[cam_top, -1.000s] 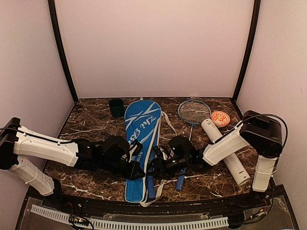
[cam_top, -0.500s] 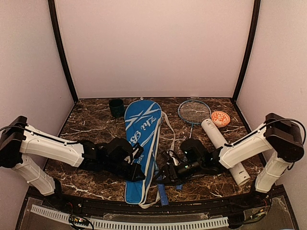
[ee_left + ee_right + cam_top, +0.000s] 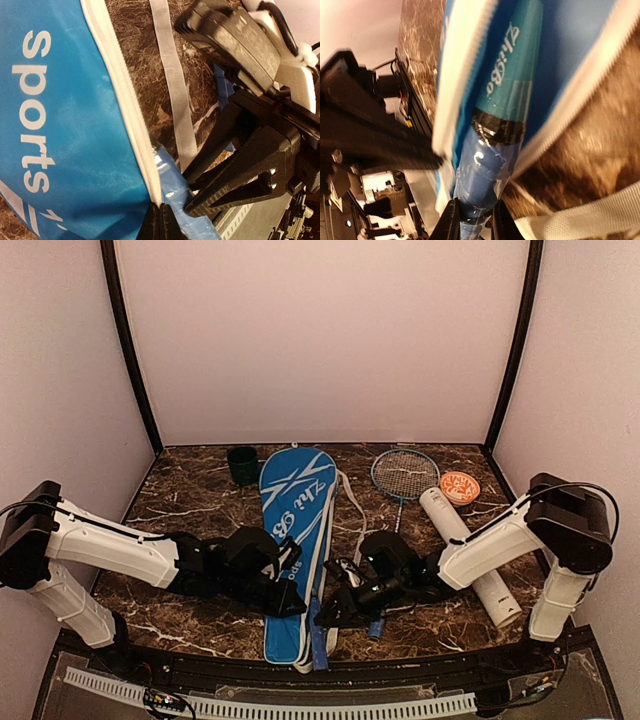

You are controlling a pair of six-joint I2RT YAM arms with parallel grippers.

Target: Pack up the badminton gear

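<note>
Top external: cup (image 3: 242, 464) beside bag (image 3: 296, 505), lid (image 3: 459, 486) near tube (image 3: 452, 522).

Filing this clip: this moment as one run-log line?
left gripper: shut on racket bag edge | right gripper: shut on racket handle in bag mouth | second racket, tube: outside bag

You worked in a robot lab booth: plain pale walls (image 3: 320, 340), black corner posts (image 3: 128, 350), marble-patterned tabletop (image 3: 190, 502), slotted cable duct (image 3: 300, 706) in front.
</note>
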